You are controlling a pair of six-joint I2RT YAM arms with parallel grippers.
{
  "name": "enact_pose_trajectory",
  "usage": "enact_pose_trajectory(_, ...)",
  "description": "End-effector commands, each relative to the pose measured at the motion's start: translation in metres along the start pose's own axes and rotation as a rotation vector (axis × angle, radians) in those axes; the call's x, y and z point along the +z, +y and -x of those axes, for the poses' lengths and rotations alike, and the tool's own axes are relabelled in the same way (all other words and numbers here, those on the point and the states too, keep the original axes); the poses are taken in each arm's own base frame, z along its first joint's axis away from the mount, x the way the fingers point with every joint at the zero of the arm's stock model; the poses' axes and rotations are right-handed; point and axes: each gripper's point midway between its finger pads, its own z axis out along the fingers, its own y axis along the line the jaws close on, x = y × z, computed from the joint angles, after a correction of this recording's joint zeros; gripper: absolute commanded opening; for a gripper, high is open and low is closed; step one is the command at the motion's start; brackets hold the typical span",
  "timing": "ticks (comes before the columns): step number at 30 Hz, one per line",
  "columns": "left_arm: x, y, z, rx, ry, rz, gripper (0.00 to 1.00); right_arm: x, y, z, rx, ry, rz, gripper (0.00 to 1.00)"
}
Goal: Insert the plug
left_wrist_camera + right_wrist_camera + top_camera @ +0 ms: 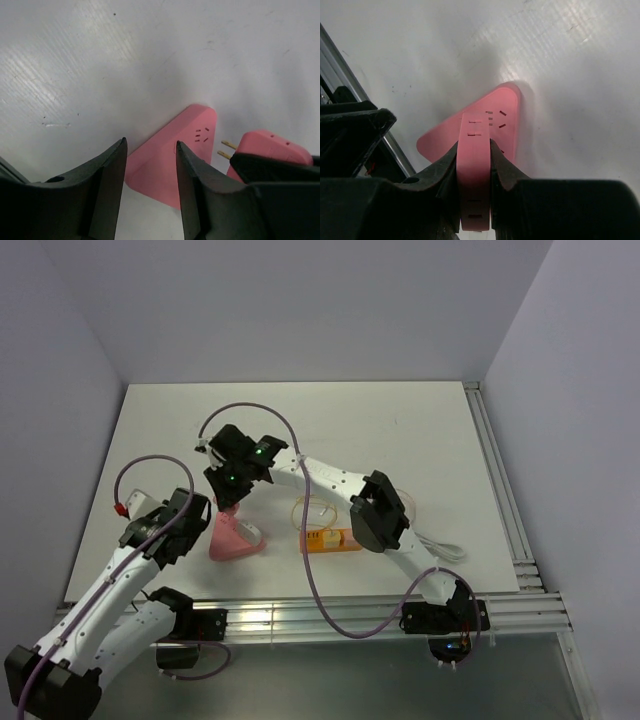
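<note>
pink plug (475, 172) – pinched by its flat sides between the right gripper (474, 150) fingers, jaws pressed onto it. in the left wrist view i see its two brass prongs (229, 145) bare, pointing toward the triangular pink socket block (185, 150), tips just beside the block's rounded corner and not in any slot. whether they touch the block i cannot tell.

the socket block lies flat on the white table (400, 430), near the front left, with a group of slots (201, 135) on its upper face close to that corner. from the right wrist the plug hangs over the block, its front end lined up near the slots.

left gripper (150, 145) – jaws spread, fingers in the air above the block, which lies beyond them and not in the gap. the pads do not touch it.

top view: both wrists crowd over the block, the right arm reaching across from the right base, the left arm coming in from the left.

further out – an orange object (335, 540) sits on the table right of the block, with a yellowish cable loop (310, 508) behind it and a white cable (445, 548) trailing off to the right. a purple cable (250, 408) arcs over the right wrist.
</note>
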Motion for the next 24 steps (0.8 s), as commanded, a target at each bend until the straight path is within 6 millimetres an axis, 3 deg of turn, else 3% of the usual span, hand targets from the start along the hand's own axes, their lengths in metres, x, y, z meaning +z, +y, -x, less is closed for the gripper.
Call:
enact_pose_trajectory(1, 0.006, 0.011, -0.007, -0.065, 0.019, 0.089, 0.48, -0.006, 0.014, 0.003, -0.052, 0.007, -0.006, 0.00)
enact_pose_trajectory(13, 0.018, 0.017, -0.037, -0.118, 0.114, 0.071, 0.46, 0.018, 0.006, -0.015, -0.056, 0.078, -0.076, 0.00)
enact_pose_trajectory(21, 0.025, 0.015, -0.044, -0.093, 0.126, 0.051, 0.43, 0.021, 0.003, -0.012, -0.085, 0.065, -0.112, 0.00)
enact_pose_trajectory(24, 0.026, 0.010, -0.036, -0.096, 0.087, 0.026, 0.39, 0.019, 0.000, -0.008, -0.098, 0.050, -0.127, 0.00)
